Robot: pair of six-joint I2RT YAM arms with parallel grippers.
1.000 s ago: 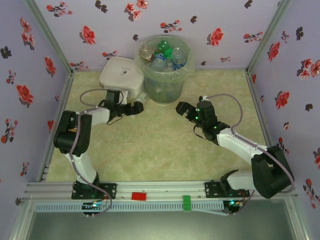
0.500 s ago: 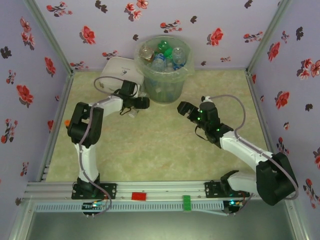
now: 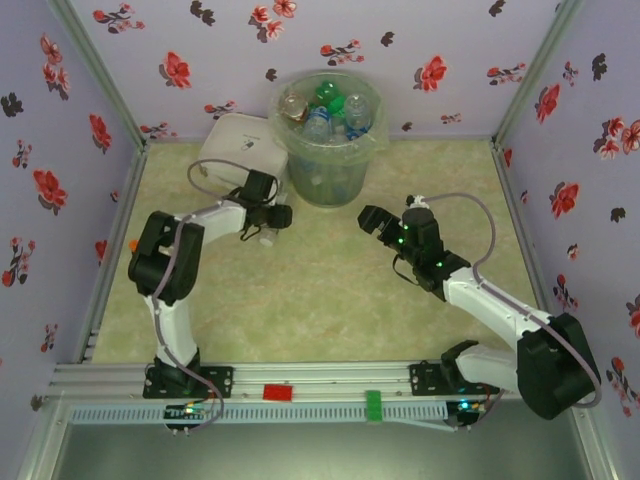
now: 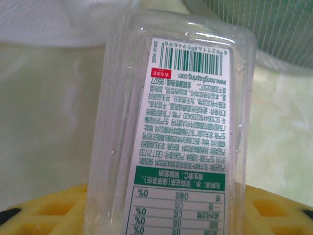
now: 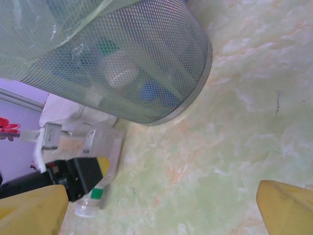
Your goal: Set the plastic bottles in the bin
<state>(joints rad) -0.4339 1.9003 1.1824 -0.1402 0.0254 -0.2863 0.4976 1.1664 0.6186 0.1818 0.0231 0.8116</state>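
Note:
A clear plastic bottle [image 4: 171, 122] with a white and green label lies on the floor at the left foot of the bin [image 3: 330, 180]. My left gripper [image 3: 275, 216] is shut on it, and its yellow fingers [image 4: 44, 210] press both sides. In the right wrist view the same bottle [image 5: 105, 144] lies with its cap towards me, under the left gripper [image 5: 85, 174]. The bin's mesh wall [image 5: 146, 73] shows several bottles [image 3: 325, 105] inside. My right gripper [image 3: 368, 220] hovers open and holds nothing, to the right of the bin's foot.
A flat white lidded container [image 3: 240, 150] stands just left of the bin, close behind the left gripper. A small orange item [image 3: 133, 243] lies at the left wall. Flowered walls enclose the floor on three sides.
The left gripper has swung towards the bin's foot and then come down onto the lying bottle. The right gripper has drifted slightly right and stays open.

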